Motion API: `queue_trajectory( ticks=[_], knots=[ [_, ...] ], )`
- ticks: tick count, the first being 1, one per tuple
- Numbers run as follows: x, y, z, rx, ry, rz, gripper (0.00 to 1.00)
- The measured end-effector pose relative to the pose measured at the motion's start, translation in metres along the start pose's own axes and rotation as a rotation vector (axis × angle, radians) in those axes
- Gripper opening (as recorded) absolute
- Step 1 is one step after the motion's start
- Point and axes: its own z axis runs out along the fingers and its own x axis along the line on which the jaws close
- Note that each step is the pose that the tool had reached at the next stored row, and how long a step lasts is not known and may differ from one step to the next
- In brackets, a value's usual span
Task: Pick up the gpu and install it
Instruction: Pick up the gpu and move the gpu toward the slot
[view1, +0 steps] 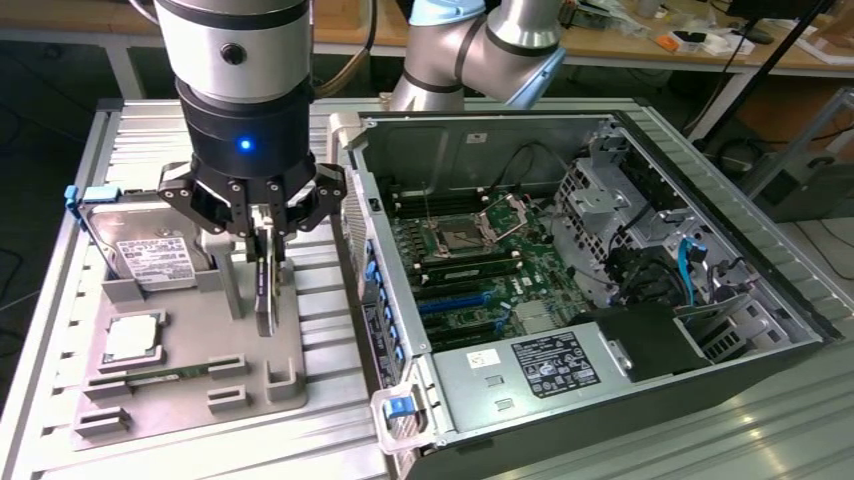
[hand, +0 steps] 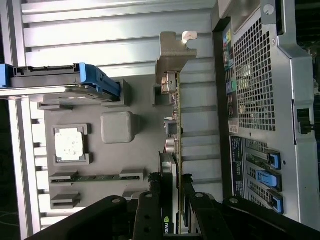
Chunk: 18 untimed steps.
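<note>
The gpu (view1: 267, 290) is a thin black card hanging edge-on, upright, over the grey holder tray (view1: 267, 390) at the exterior view's left. My gripper (view1: 271, 228) is shut on its upper part, one black finger on each face. In the wrist view the gpu (hand: 175, 130) runs away from the gripper (hand: 172, 205), with its silver bracket (hand: 172, 55) at the far end. I cannot tell whether its lower edge still touches the tray. The open computer case (view1: 801, 300) lies to the exterior view's right of the gripper.
On the tray (hand: 117, 127) sit a silver hard drive with blue handles (view1: 147, 250), a CPU (view1: 134, 338) and a green memory stick (view1: 160, 375). Inside the case are the motherboard (view1: 467, 245) and blue card slots (view1: 461, 300). The case's perforated rear wall (hand: 255, 75) is close beside the card.
</note>
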Motion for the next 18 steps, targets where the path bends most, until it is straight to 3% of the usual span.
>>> queue_trajectory(
  ticks=[18],
  knots=[
    [0.0000,0.0002,-0.0057,0.0008,-0.0001,0.001,0.27]
  ],
)
